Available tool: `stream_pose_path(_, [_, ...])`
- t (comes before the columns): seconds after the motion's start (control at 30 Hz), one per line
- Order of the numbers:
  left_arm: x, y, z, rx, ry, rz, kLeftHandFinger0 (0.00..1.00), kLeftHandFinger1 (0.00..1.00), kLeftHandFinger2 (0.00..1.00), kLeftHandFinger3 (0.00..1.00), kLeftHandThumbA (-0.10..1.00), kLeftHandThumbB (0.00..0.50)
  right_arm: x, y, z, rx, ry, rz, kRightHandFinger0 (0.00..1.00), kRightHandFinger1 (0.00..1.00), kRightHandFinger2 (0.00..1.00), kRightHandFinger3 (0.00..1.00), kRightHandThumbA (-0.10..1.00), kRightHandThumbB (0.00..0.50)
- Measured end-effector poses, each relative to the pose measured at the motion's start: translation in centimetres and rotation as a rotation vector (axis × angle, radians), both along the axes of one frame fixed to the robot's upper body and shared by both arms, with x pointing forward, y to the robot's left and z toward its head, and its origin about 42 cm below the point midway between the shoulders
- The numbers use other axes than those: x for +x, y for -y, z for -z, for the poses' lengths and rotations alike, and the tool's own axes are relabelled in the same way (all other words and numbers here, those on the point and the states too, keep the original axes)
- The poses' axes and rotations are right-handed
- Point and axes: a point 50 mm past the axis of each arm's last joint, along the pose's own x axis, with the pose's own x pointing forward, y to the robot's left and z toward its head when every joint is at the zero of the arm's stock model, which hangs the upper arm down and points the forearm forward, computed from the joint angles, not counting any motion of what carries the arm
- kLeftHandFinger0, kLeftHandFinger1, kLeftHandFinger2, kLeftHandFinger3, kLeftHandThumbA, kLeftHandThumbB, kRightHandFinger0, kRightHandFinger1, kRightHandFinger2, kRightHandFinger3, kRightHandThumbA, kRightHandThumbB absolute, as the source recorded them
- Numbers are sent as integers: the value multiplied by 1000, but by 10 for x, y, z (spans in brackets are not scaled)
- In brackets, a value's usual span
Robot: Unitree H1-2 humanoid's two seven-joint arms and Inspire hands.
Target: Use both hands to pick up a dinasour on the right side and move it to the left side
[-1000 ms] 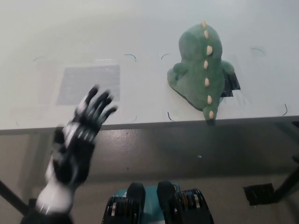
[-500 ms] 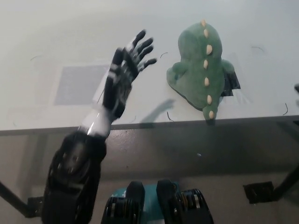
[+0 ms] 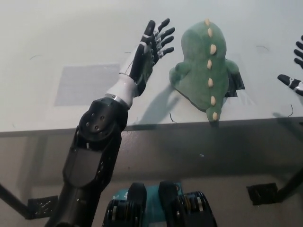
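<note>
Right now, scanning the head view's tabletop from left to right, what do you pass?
Grey rectangular patch → left hand, open → green plush dinosaur → right hand at the picture's right edge.

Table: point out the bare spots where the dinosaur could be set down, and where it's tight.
Free: the table left of the left hand, including the grey rectangle. Crowded: around the green dinosaur, between the left hand and the right hand at the picture's edge.

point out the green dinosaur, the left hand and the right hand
green dinosaur (image 3: pixel 203 71), head view, on its back beside the row of cream spikes
left hand (image 3: pixel 150 52), head view, on the palm, fingers spread
right hand (image 3: pixel 297 71), head view, at the right edge, in the gap between its visible fingertips
</note>
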Motion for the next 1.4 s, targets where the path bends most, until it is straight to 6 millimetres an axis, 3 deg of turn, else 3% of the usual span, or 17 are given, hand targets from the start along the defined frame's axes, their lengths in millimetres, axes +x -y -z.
stream_pose_path(0.1, [13,9,3,22,-31,-6,1000,1000,1000,1000,1000,301,15,-1,2,3,-30,-9,1000,1000,1000,1000,1000,232])
stream_pose_path(0.17, [20,15,3,32,-45,-7,1000,1000,1000,1000,1000,289,24,-3,-1,6,-40,-16,1000,1000,1000,1000,1000,285])
stream_pose_path(0.27, [27,25,-1,43,-49,-3,1000,1000,1000,1000,1000,292,34,-6,-9,6,-38,-28,1000,1000,1000,1000,1000,256])
stream_pose_path(0.37, [36,31,-3,55,-60,-9,1000,1000,1000,1000,1000,322,42,-7,-11,9,-52,-34,1000,1000,1000,1000,1000,296])
stream_pose_path(0.47, [44,33,-2,64,-80,-26,1000,1000,1000,1000,1000,318,44,-8,-9,9,-65,-40,1000,1000,1000,1000,1000,272])
stream_pose_path(0.6, [52,32,4,67,-113,-50,1000,1000,1000,1000,1000,289,44,-8,-8,11,-76,-48,1000,1000,1000,1000,1000,245])
stream_pose_path(0.77, [61,32,15,91,-164,-78,1000,1000,1000,1000,1000,327,46,-6,-1,12,-105,-49,1000,1000,1000,1000,1000,273])
stream_pose_path(0.97, [65,24,27,82,-199,-116,1000,1000,1000,1000,1000,335,47,-3,7,13,-133,-42,1000,1000,1000,1000,1000,283])
stream_pose_path(1.0, [66,22,28,77,-205,-124,1000,1000,1000,1000,1000,374,48,-2,9,15,-140,-38,1000,1000,1000,1000,1000,302])
stream_pose_path(1.03, [66,19,30,75,-211,-132,1000,1000,1000,1000,1000,379,48,-1,10,16,-147,-36,1000,1000,1000,1000,1000,306])
stream_pose_path(1.07, [67,15,34,74,-220,-141,1000,1000,1000,1000,1000,380,48,1,13,16,-158,-31,1000,1000,1000,1000,1000,307])
stream_pose_path(1.1, [68,13,36,75,-225,-144,1000,1000,1000,1000,1000,414,48,2,15,16,-164,-28,1000,1000,1000,1000,1000,273])
stream_pose_path(1.23, [70,2,48,80,-256,-167,1000,1000,1000,1000,1000,391,47,11,23,21,-189,-10,1000,1000,1000,1000,1000,290])
stream_pose_path(1.33, [71,-3,54,79,-273,-182,1000,1000,1000,1000,1000,432,46,14,28,27,-201,-4,1000,1000,1000,1000,1000,286])
stream_pose_path(1.4, [70,-4,59,75,-290,-191,1000,1000,1000,1000,1000,418,46,15,30,29,-204,-2,1000,1000,1000,1000,1000,266])
